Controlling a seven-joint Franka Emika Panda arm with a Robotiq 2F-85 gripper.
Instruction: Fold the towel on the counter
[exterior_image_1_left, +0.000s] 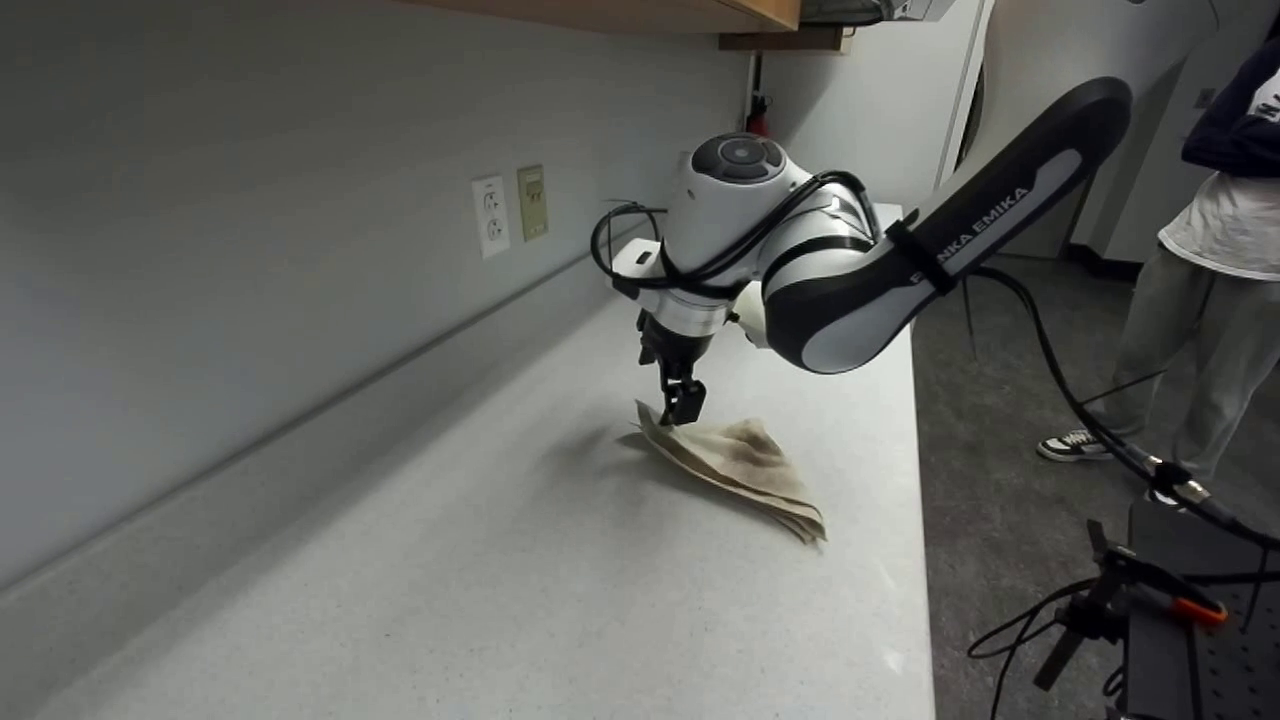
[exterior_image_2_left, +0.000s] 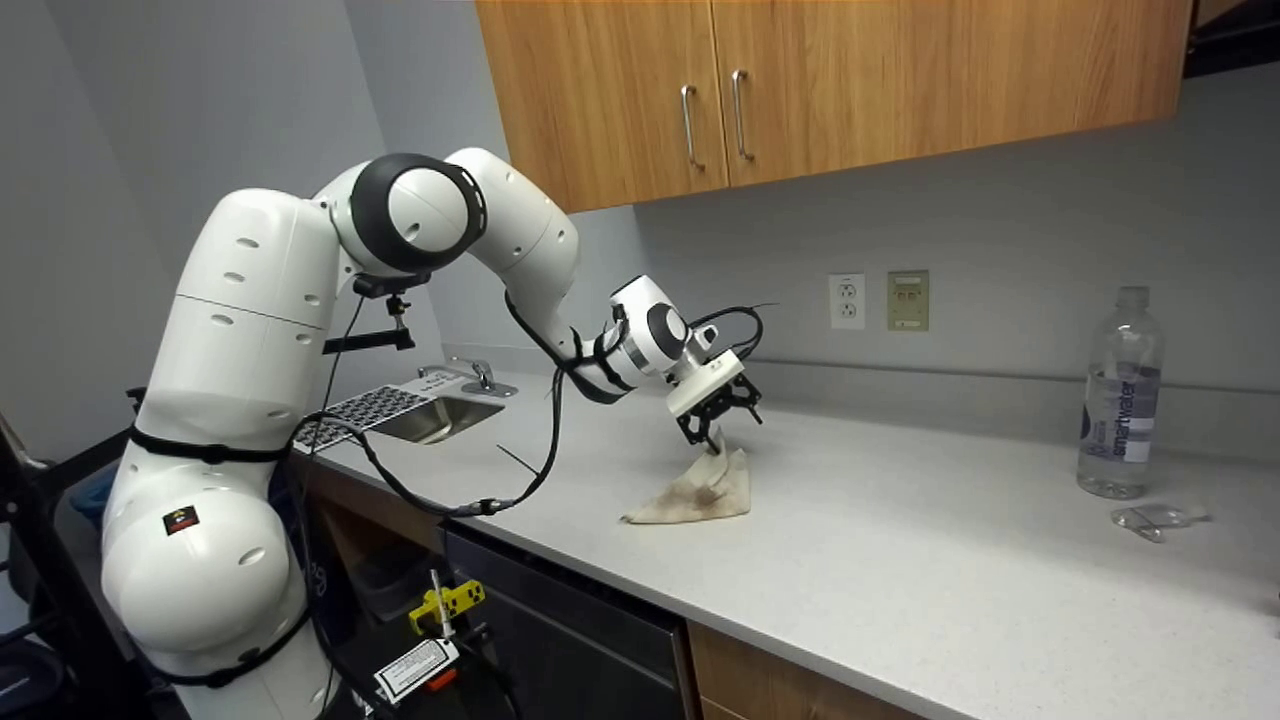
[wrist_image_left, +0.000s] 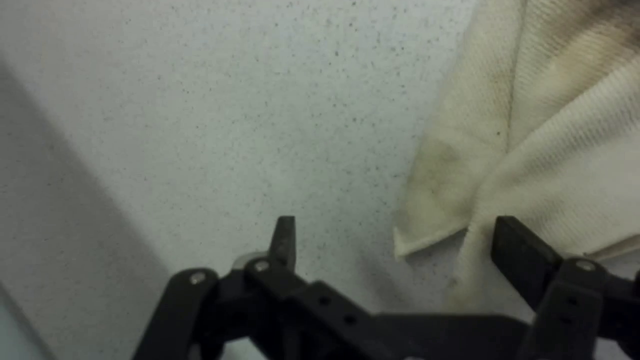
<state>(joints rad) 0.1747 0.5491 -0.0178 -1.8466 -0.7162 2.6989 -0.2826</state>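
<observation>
The gripper (wrist_image_left: 395, 229) stood with jaws apart, a raised fold of towel (wrist_image_left: 542, 162) just inside one, so centring before closing appeared advisable.

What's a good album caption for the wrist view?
Open two-fingered gripper at the edge of a stained cream towel on a speckled pale-grey countertop.

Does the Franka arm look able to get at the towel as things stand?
Probably yes: the gripper is open just at the towel, in the wrist view part of it shows between the parted fingers, and nothing visible blocks the way.
</observation>
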